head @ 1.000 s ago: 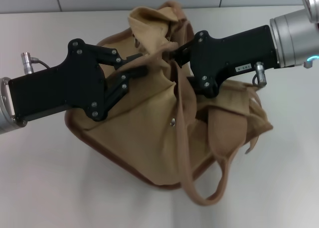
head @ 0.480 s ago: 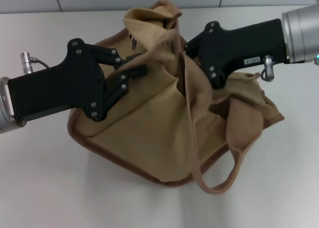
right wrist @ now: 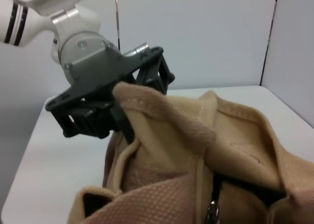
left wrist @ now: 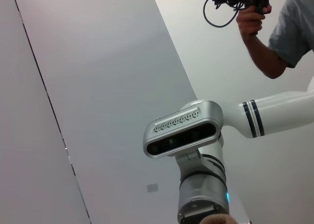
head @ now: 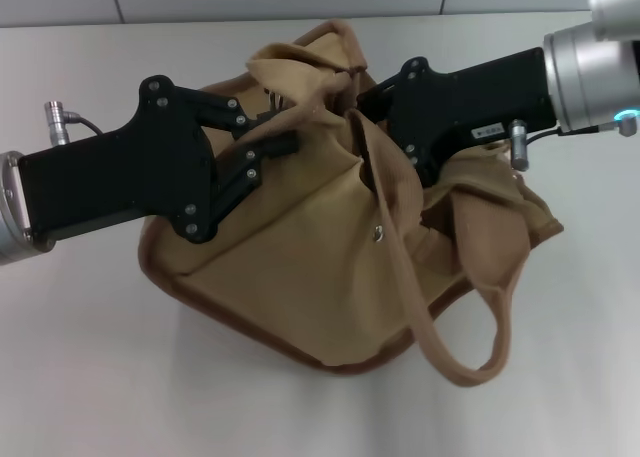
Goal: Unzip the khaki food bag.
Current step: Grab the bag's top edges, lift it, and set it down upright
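The khaki food bag [head: 320, 267] sits crumpled at the middle of the white table [head: 90, 357]. The left gripper [head: 275, 127] is clamped on the bag's upper fabric edge. The right gripper [head: 368, 107] presses into the top folds; its finger state cannot be determined. One handle [head: 470, 347] droops forward.

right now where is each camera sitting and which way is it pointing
Head view: sits on the robot's head, looking down at the khaki food bag on the white table; the left gripper and right gripper both meet the bag's top.
Left wrist view: looks up and back at the robot's head, with a person's arm above.
Right wrist view: looks across the bag's top at the left gripper.
Shared: head and right wrist views both show the bag and the left gripper.
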Motion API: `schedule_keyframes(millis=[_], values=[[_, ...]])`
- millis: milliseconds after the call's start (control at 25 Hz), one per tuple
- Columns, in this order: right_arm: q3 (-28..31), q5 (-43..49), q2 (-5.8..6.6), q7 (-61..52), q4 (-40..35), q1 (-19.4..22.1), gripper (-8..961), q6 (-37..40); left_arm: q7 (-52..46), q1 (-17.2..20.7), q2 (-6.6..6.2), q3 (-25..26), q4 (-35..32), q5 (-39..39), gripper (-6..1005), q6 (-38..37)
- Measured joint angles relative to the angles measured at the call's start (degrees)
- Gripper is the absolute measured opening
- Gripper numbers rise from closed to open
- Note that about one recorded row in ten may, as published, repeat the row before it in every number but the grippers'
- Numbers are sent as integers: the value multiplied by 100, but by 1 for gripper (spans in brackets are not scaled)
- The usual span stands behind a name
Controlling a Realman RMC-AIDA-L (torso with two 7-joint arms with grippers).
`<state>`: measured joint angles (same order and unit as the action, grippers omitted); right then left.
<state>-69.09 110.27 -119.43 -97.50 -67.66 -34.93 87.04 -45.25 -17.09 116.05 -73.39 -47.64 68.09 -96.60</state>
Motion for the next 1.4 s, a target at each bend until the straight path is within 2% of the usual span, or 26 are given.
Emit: schedule_keyframes(millis=[160, 360, 480, 880, 1400], values=[[-10, 16, 3, 86, -20, -2, 311, 49, 7, -7, 12, 10, 0, 1, 61, 0], [-23, 10, 5, 182, -171, 91, 230, 119, 24, -7, 14, 38, 6, 0, 61, -1], [-25, -2, -4, 191, -293, 178, 16, 122, 40, -7, 39, 137, 19, 1, 61, -5], [63, -236, 3, 94, -1066, 807, -1, 225, 25, 8, 91, 298, 45, 4, 62, -3], [781, -308, 17, -1, -1629, 1643, -2, 1017, -2, 64, 161, 494, 100, 3, 62, 38]])
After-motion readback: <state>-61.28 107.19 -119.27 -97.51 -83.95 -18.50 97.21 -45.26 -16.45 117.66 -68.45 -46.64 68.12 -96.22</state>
